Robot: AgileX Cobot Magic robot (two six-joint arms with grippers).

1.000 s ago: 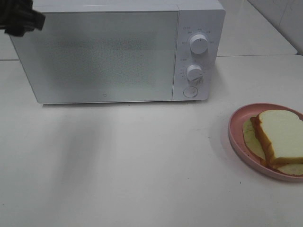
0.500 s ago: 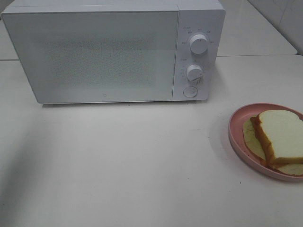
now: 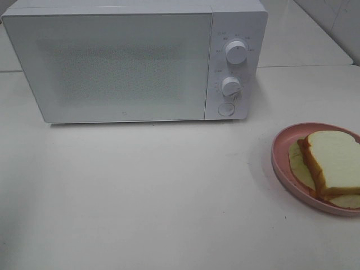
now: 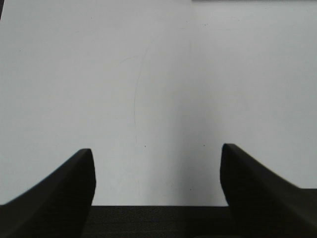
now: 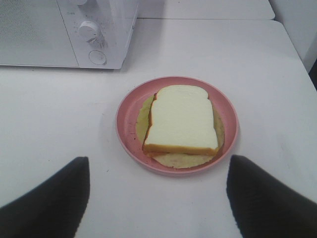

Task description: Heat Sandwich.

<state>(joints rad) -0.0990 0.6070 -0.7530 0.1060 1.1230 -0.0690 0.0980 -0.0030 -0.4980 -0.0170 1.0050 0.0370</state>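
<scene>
Exterior high view: a white microwave (image 3: 135,62) is seen at the back of a white table (image 3: 157,191), its door shut. Two round dials (image 3: 237,52) are stacked on its right-hand panel, with a round button (image 3: 226,109) below them. A pink plate (image 3: 278,160) is set on the table near the right edge of the view, in front of the microwave and to its right. The sandwich (image 3: 333,160) is laid on this plate, white bread on top, an orange-brown crust at its side and pale filling spread out beneath. No arm is shown in this view.

Left wrist view: the left gripper (image 4: 157,163) is held wide apart over bare table, with nothing between its dark fingers (image 4: 59,193).

Right wrist view: the right gripper (image 5: 158,183) is likewise spread wide and empty. The plate and sandwich are seen just beyond it, untouched, with the microwave's dial corner behind them.
</scene>
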